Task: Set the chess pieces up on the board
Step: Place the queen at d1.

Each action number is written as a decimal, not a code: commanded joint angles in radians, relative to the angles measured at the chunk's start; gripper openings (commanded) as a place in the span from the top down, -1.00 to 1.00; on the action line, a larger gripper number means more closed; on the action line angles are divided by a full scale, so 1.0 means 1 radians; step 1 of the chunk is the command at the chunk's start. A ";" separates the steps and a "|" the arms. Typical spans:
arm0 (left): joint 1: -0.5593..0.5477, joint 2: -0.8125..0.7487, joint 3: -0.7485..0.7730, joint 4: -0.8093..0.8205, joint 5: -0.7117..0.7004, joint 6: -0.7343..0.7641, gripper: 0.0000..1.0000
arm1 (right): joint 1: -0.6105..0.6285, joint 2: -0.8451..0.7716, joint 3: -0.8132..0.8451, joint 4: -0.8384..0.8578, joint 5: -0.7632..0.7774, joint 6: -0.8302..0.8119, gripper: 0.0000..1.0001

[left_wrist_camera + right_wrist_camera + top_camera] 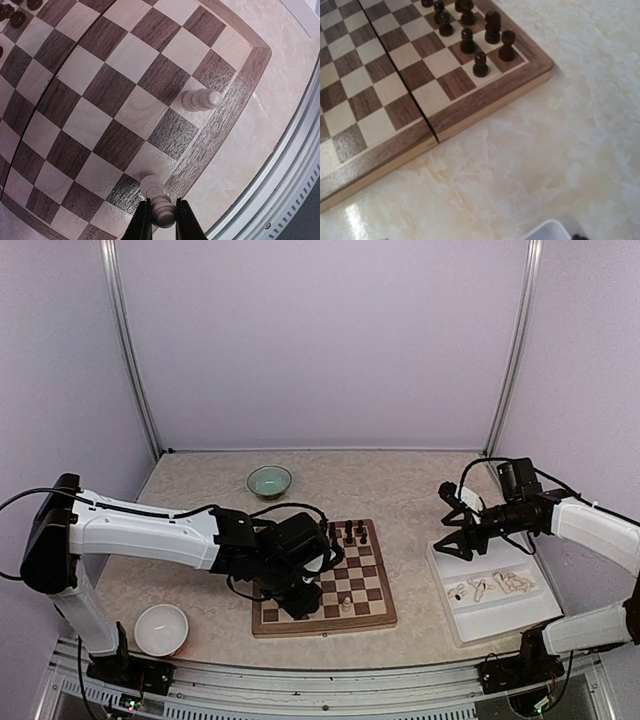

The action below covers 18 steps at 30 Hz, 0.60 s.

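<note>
The board (pixel 370 585) lies mid-table, also shown in the left wrist view (pixel 100 100) and the right wrist view (pixel 365 85). My left gripper (pixel 162 202) is shut on the head of a cream chess piece (pixel 152 186). The piece's base is at a pale square in the board's near edge row. From above, that gripper (pixel 299 606) hangs over the board's near left part. A second cream piece (pixel 200 99) (pixel 346 604) stands on the board close by. My right gripper (pixel 458 544) is open and holds nothing, above the far left corner of the tray. Its fingers are out of the right wrist view.
Several dark chessmen (pixel 348 532) (pixel 480 35) stand at the board's far right corner. A white tray (pixel 520 612) on the right holds loose cream pieces (pixel 479 588). A green bowl (pixel 269 480) sits behind the board and a white bowl (pixel 161 628) at the near left.
</note>
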 commanded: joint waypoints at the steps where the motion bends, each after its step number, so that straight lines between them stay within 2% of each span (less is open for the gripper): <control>1: -0.006 0.023 0.021 0.028 0.042 0.007 0.73 | -0.009 0.008 -0.002 -0.011 -0.007 -0.006 -0.55; 18: -0.005 0.058 0.045 0.040 0.027 0.005 0.67 | -0.010 0.012 -0.001 -0.015 -0.013 -0.010 -0.55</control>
